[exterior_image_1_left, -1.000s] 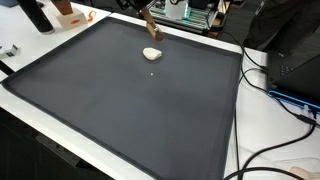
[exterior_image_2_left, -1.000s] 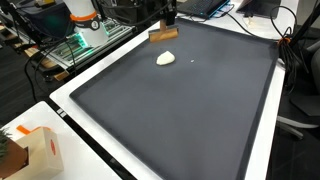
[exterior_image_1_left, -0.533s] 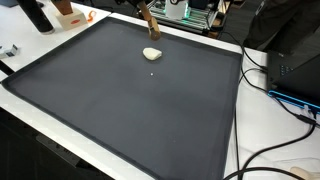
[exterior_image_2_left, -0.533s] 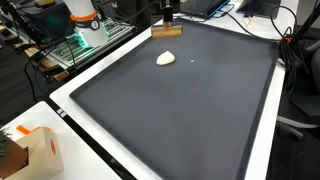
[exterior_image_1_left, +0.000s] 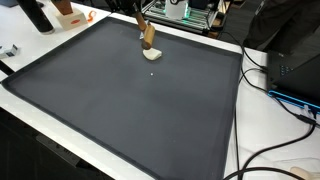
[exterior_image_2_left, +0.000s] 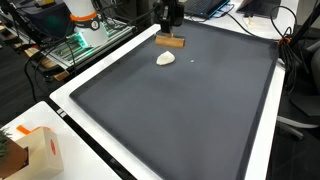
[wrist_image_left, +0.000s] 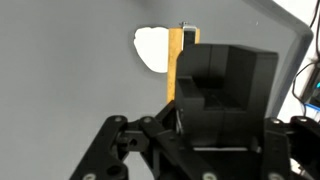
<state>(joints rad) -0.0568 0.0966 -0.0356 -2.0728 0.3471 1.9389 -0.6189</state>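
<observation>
- This is a robotics lab or workshop bench, not a home.
- A white table (exterior_image_1_left: 250, 100) carries a big black mat (exterior_image_1_left: 120, 100). A robot gripper (exterior_image_2_left: 170, 34) clamped on a block (exterior_image_2_left: 171, 41) hangs over the mat's far side.
- In an exterior view, a white robot arm with green light around its base sits on a metal frame at the far left.
- Loose black cables (exterior_image_1_left: 275, 150) trail along the right, beside a black laptop.
- A cardboard box (exterior_image_2_left: 35, 150) stands near left.
</observation>
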